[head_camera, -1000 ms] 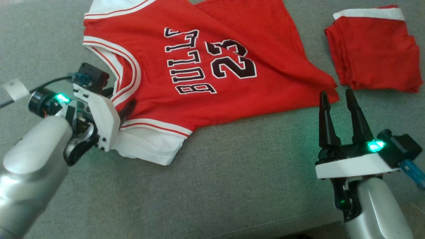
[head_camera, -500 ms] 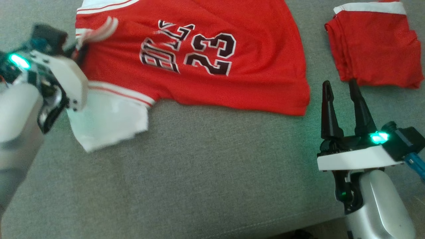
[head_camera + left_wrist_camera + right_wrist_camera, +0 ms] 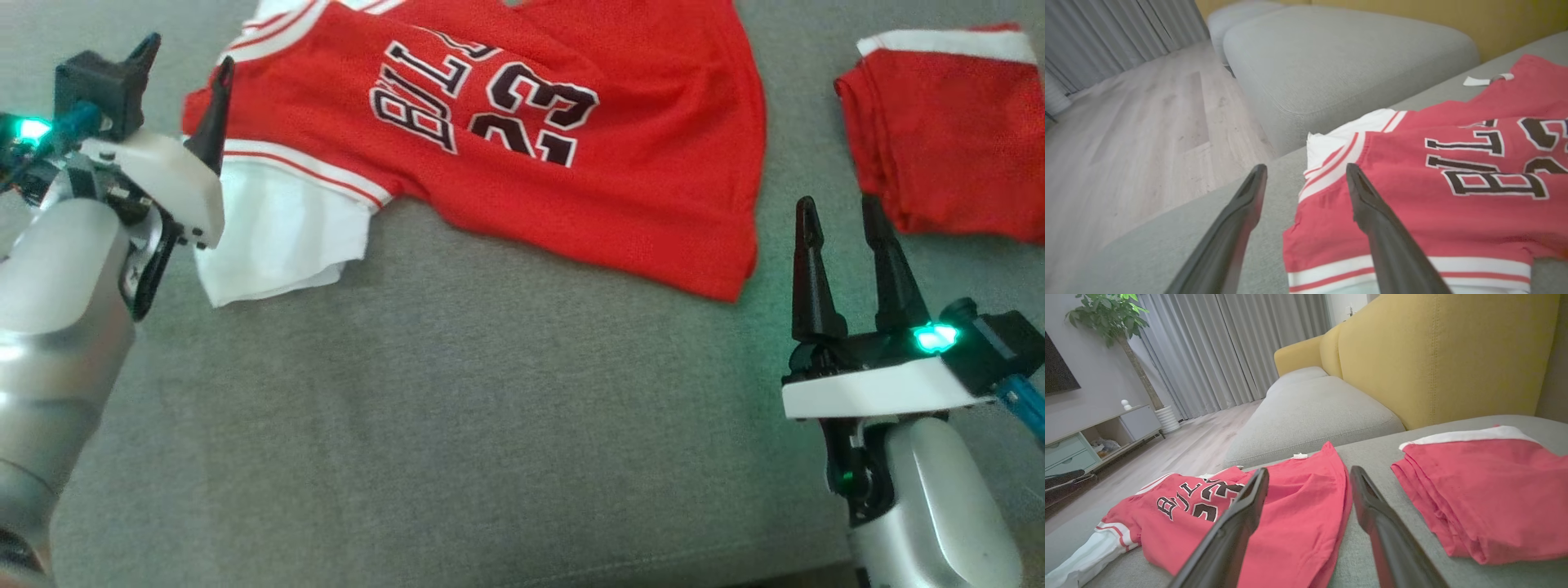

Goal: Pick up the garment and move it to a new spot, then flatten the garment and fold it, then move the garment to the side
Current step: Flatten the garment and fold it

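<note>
Left fingers (image 3: 212, 114) and right fingers (image 3: 808, 269) stand wide, empty, flanking the jersey (image 3: 637, 188), with folded red cloth (image 3: 955, 147) beyond.

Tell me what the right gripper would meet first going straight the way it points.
Likely the bare grey cushion between the red jersey and the folded red garment; the right gripper points into that gap. Height is unclear; it might graze the jersey's hem.

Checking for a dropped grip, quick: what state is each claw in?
Left claw: open, holding nothing.
Right claw: open, holding nothing.
</note>
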`<state>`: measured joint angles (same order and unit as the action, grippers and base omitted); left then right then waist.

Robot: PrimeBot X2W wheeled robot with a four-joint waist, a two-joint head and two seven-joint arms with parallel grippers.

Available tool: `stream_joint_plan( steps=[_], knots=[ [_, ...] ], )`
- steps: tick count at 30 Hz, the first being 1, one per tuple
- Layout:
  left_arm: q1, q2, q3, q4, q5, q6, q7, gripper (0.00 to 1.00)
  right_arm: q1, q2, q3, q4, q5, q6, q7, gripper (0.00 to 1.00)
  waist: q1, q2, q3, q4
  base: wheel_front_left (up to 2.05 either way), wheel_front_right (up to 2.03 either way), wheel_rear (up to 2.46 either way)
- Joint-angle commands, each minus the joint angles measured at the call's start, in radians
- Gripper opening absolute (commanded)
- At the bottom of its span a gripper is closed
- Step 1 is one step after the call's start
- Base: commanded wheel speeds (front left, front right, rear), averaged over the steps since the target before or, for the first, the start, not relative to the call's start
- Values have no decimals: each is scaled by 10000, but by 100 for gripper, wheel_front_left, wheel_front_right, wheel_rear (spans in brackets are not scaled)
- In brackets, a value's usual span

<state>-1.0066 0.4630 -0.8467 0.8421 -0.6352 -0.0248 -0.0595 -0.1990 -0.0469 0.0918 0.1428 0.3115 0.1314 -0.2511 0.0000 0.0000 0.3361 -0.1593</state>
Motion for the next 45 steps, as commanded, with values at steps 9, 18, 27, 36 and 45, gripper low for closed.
stream_joint_plan(
  steps=[9, 18, 27, 36, 45],
  knots=[
    [886, -138, 1115, -1249, -181, 1162, -1931, 100, 213, -33, -190, -112, -422, -7, -107, 100, 0, 0, -1244, 1289, 0, 0, 0],
    [3943, -291, 2768, -4349, -122, 2439, -2018, 100, 615, -33, -555, 49, -598, -7, -107, 100, 0, 0, -1884, 2121, 0, 0, 0],
    [6916, -1223, 4614, -6199, 773, 2601, -2021, 100, 933, -33, -714, 293, -716, -7, -107, 100, 0, 0, -2070, 2426, 0, 0, 0],
    [6450, -1402, 4468, -5205, 1251, 1791, -1808, 100, 645, -33, -478, 168, -655, -7, -107, 100, 0, 0, -1556, 2100, 0, 0, 0],
    [5171, -1416, 4071, -3212, 1123, 1181, -680, 100, 483, -33, -303, 7, -641, -7, -107, 100, 0, 0, -760, 1620, 0, 0, 0]
  ],
)
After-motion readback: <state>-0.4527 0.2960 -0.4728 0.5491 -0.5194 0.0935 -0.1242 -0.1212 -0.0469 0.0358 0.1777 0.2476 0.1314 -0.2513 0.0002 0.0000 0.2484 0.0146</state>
